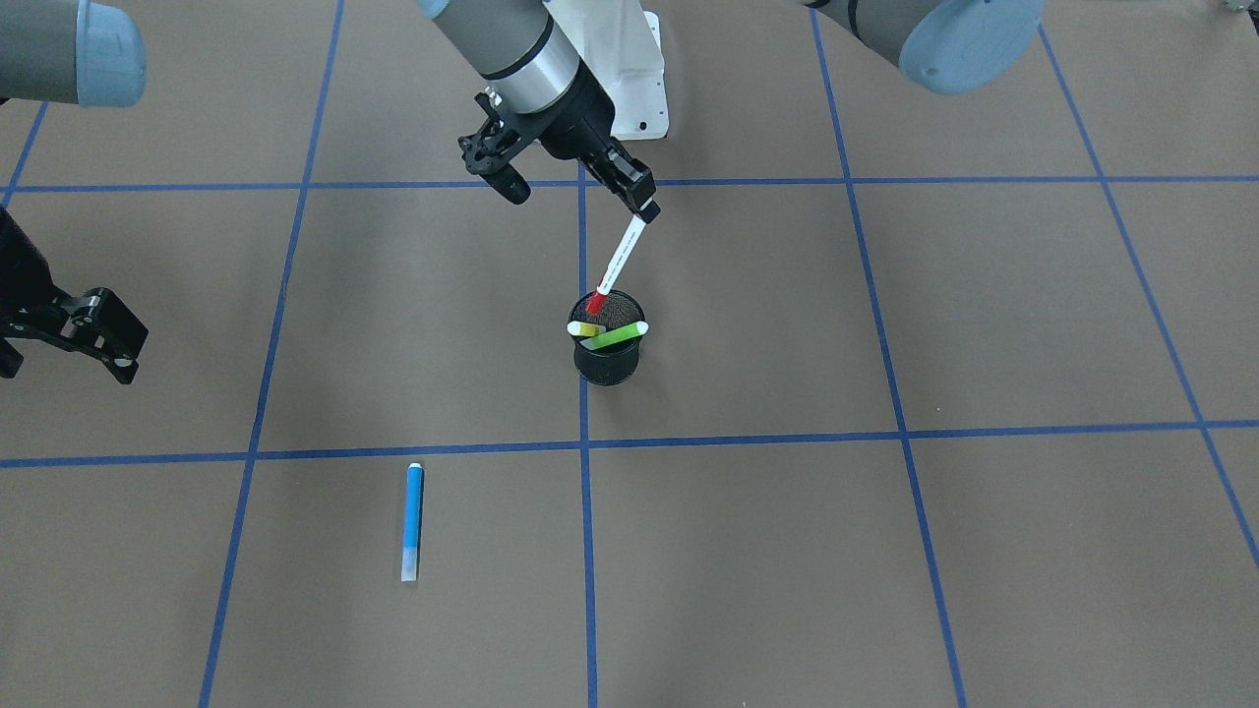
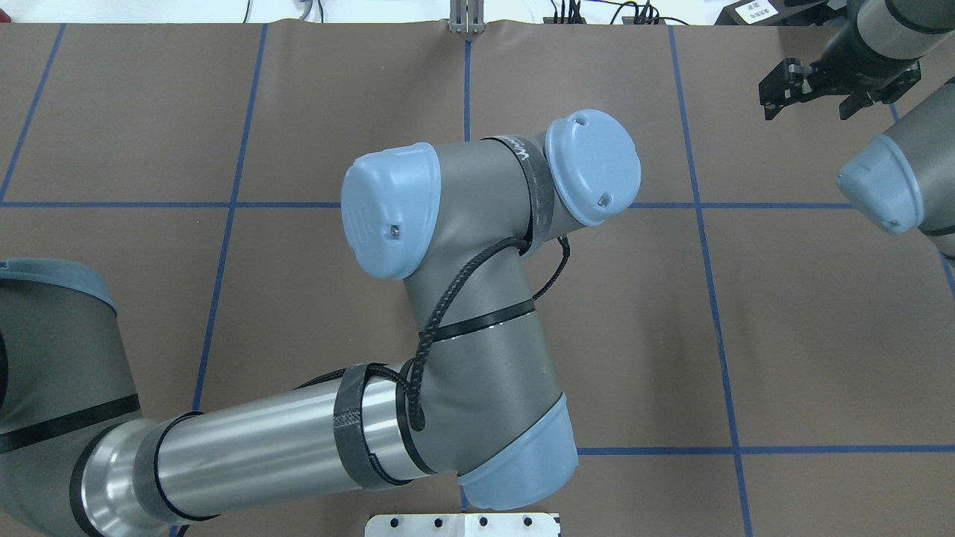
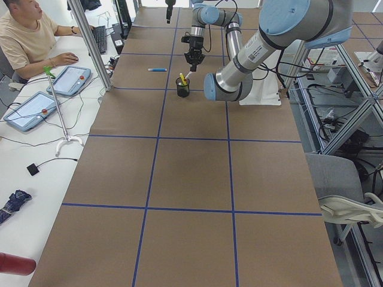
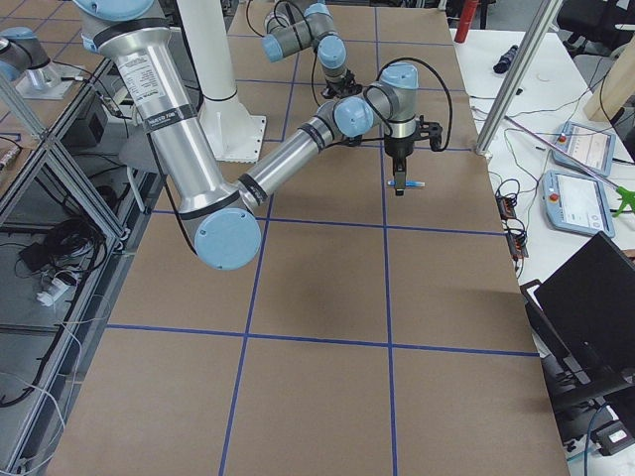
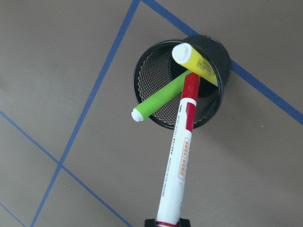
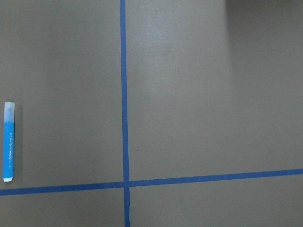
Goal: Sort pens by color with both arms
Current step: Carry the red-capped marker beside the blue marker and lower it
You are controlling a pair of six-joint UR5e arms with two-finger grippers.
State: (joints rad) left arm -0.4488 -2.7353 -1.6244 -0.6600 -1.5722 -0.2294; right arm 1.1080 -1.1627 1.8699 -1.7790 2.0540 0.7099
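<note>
Blue highlighter point(image 1: 413, 521) lies alone on the surface point(image 1: 885, 551), at seven o'clock from the mesh cup point(image 1: 608, 366), which holds the yellow highlighter point(image 1: 587, 328) and green highlighter point(image 1: 620, 336). Left fingers point(image 1: 644, 202) pinch the red-capped marker point(image 1: 620, 258) over the cup's mouth, while right fingers point(image 2: 776, 82) are spread, empty. Likely not yet halfway.

Count four pens: one blue highlighter point(image 1: 413, 521), one green highlighter point(image 1: 615, 337), one yellow highlighter point(image 1: 587, 329), one red-capped marker point(image 1: 619, 261). You also have one mesh cup point(image 1: 608, 366), one left arm point(image 1: 511, 49), one right arm point(image 1: 49, 54).
</note>
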